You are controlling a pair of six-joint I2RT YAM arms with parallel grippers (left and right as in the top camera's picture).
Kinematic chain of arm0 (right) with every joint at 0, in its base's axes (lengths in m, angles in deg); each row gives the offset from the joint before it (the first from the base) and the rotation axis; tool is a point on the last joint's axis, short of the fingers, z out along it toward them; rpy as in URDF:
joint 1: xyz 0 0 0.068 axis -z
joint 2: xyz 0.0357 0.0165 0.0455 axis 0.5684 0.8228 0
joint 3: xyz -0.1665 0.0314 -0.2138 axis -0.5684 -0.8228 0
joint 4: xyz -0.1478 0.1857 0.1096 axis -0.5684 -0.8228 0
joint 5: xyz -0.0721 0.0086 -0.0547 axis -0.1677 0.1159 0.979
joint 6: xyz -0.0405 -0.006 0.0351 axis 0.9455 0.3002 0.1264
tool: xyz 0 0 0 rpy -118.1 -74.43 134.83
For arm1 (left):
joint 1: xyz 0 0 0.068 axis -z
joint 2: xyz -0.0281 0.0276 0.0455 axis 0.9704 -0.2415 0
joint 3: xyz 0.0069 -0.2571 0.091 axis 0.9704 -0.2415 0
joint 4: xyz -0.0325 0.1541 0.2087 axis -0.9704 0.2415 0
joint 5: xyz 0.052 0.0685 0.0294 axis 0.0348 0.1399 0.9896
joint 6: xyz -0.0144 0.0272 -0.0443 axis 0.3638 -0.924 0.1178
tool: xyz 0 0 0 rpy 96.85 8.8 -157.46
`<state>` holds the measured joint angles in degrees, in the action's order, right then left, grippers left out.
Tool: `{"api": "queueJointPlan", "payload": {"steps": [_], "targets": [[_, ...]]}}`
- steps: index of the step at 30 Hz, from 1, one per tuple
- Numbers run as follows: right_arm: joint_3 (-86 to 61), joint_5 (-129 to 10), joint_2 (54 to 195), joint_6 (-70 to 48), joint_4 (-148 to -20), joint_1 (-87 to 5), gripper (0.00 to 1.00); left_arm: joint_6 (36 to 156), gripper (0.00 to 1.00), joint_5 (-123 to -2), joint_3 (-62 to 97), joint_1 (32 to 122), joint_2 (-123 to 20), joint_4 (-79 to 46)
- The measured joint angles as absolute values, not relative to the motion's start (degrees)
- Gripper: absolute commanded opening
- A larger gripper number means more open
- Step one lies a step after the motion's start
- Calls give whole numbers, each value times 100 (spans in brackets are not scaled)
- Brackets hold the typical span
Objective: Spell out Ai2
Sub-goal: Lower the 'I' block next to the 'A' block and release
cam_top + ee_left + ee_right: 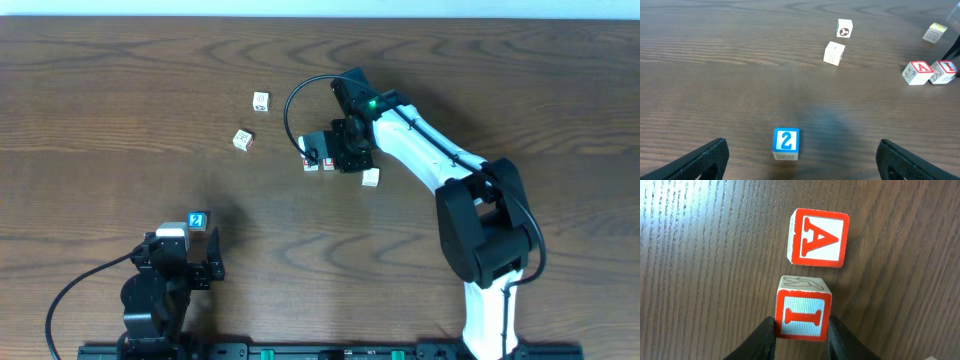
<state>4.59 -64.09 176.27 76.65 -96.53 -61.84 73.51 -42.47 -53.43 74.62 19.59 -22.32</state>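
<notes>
Closest in, the left claw (802,145) is spread wide and well above the surface (100,100), holding nothing. The 2 cube (786,141) sits just ahead, between its fingers, touching neither: white face, blue numeral, upright.

Moving out to mid-surface, here's the action. The right claw (801,330) has its fingers along both sides of the I cube (803,316). Is it pinching or already slack? I cannot tell from here. The I cube rests flat, with a red border, a red letter on white and a faint line drawing on its side face. The A cube (818,237) lies just beside it with a narrow gap, red letter on white, and the pair runs slightly out of line.

This looks like the let-go after setting I next to A. To do it well, I'd say part the fingers evenly and rise straight up, so neither pad drags the I cube askew. The 2 cube is well apart from the pair and has yet to join on I's free side.

Further out, a pale cube (371,178) lies near the right claw, and two more plain cubes (242,139) sit beyond.
</notes>
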Motion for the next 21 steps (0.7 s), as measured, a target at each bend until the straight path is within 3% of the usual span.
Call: {"api": "queueJointPlan", "payload": {"steps": [7,12,15,18,21], "targets": [[459,-6422,17627,7681,-9655,-6184,39,7351,95,-4247,-5343,7462,1959,-2232],[459,-6435,17627,7674,-9664,-6184,49,7351,95,-4247,-5343,7462,1959,-2232],[459,-6453,17627,7615,-9727,-6184,79,7351,95,-4247,-5343,7462,1959,-2232],[461,-6453,17627,7543,-9869,-6184,99,7351,96,-4247,-5343,7462,1959,-2232],[568,-6455,17631,7501,-10123,-6186,99,7351,95,-4247,-5343,7462,1959,-2232]]}}
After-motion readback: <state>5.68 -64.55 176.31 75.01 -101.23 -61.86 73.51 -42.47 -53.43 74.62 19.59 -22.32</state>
